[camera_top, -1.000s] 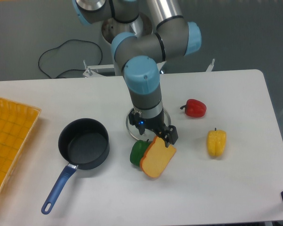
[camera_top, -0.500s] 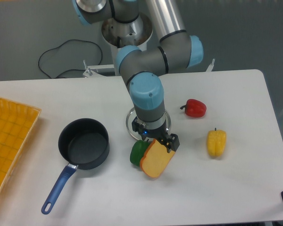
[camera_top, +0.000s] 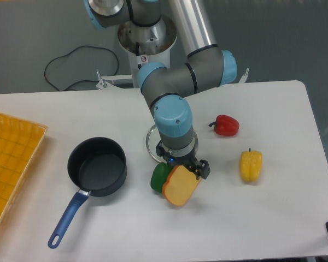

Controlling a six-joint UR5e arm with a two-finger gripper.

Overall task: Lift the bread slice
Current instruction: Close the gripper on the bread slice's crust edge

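The bread slice (camera_top: 180, 188) is a flat pale yellow-orange piece with a darker orange crust. It lies tilted on the white table (camera_top: 251, 218), leaning on a green pepper (camera_top: 159, 176). My gripper (camera_top: 186, 168) is directly over the slice's upper edge. One black fingertip (camera_top: 202, 169) shows at the slice's upper right corner. The other finger shows at the left side of the wrist. The jaws do not press on the slice.
A black pot with a blue handle (camera_top: 96, 166) stands left of the green pepper. A red pepper (camera_top: 226, 125) and a yellow pepper (camera_top: 250, 165) lie to the right. A yellow tray (camera_top: 11, 158) sits at the left edge. A metal ring (camera_top: 151, 143) lies under the arm.
The gripper has moved down and slightly right towards the slice's upper edge. The slice has barely shifted.
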